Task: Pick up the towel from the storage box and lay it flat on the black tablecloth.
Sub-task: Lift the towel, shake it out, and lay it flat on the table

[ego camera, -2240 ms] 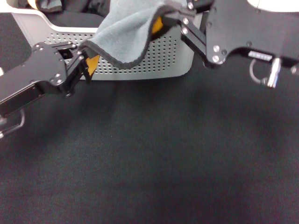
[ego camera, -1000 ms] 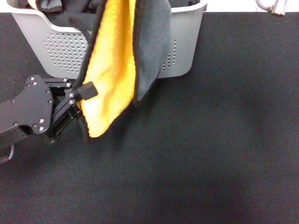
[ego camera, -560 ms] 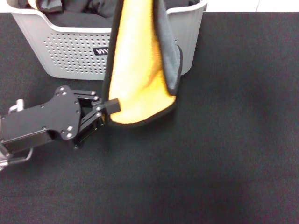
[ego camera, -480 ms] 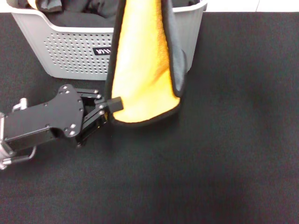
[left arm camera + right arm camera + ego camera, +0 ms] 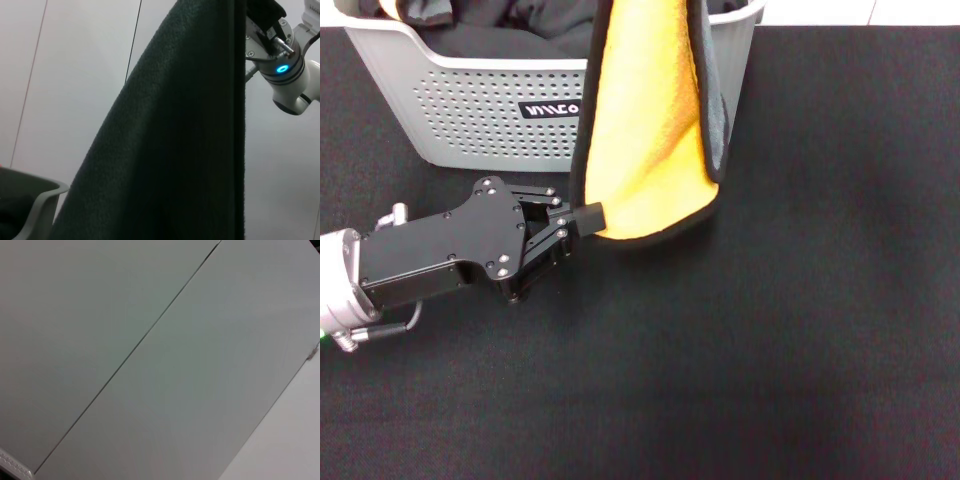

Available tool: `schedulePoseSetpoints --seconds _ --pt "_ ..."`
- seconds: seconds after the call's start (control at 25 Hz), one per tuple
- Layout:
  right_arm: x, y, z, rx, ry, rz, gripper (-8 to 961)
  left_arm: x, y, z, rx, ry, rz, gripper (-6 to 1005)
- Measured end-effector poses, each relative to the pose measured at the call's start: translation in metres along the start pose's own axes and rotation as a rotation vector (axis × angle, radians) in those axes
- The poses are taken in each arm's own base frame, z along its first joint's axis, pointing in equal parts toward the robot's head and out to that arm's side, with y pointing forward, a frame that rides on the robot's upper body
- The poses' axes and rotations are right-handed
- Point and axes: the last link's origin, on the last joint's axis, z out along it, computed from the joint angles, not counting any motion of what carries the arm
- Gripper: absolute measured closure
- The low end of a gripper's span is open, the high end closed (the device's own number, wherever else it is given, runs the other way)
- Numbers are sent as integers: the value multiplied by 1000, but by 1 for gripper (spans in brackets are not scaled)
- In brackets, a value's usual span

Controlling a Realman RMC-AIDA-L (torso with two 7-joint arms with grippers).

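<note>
The towel (image 5: 650, 120) hangs down from above the head view, orange-yellow face toward me, with its dark grey side folded along the right edge. My left gripper (image 5: 582, 218) is shut on its lower left corner, well above the black tablecloth (image 5: 770, 330) in front of the storage box (image 5: 470, 110). The left wrist view is filled by the towel's grey side (image 5: 175, 150). There my right gripper (image 5: 267, 17) is seen up at the towel's top edge, holding it. The right gripper is above the head view.
Dark cloths (image 5: 520, 20) lie inside the storage box, which stands at the back left with its black label (image 5: 548, 109) facing me. The right wrist view shows only a pale wall (image 5: 150, 360). The tablecloth stretches wide to the right and front.
My left gripper has moved to the right and slightly down, carrying the towel's lower corner. The hanging towel has shifted right and turned its orange face more fully toward me.
</note>
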Motion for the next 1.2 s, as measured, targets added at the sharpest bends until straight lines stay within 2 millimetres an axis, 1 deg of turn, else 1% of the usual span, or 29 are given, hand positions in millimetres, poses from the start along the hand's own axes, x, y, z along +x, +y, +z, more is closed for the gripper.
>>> schedulePoseSetpoints --seconds 0.96,1.2 --pt "3 -3 0 19 6 2 904 -6 -3 -1 24 -41 -11 959" --pt "12 -2 -3 31 12 43 902 -9 -4 0 36 -37 -34 961"
